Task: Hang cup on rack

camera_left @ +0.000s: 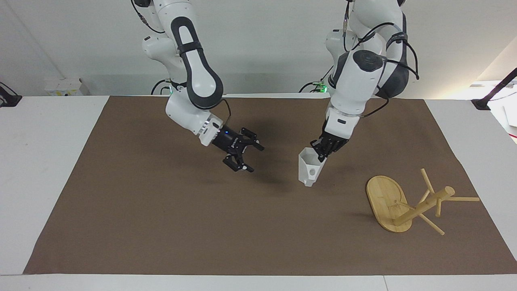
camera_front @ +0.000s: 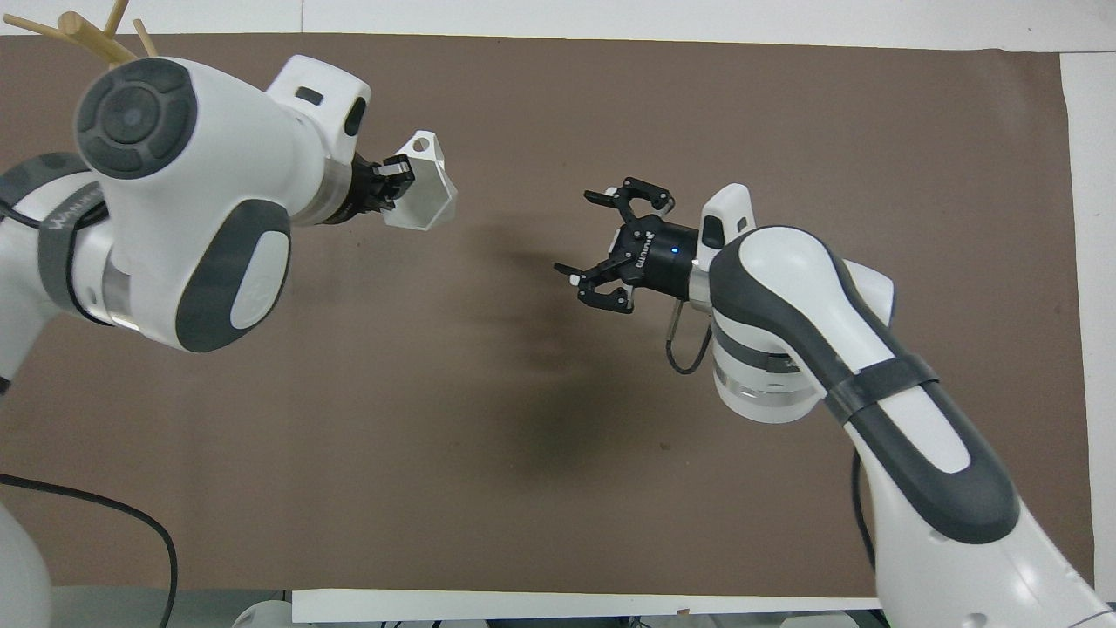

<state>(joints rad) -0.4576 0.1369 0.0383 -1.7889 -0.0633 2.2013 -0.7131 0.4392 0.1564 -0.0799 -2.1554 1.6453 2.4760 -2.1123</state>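
Left claw (camera_left: 322,152) clamped on the faceted white cup (camera_left: 309,171), carrying it over the tabletop; right claw (camera_left: 245,155) gapes empty. The bamboo mug tree (camera_left: 408,202) is tipped over, probably needs righting first.

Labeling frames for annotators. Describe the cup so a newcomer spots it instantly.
Start at the brown mat, then the left arm's end. The left gripper holds the cup by its rim, above the mat. It's the only white faceted thing; the nearby rack is bamboo and tipped over.
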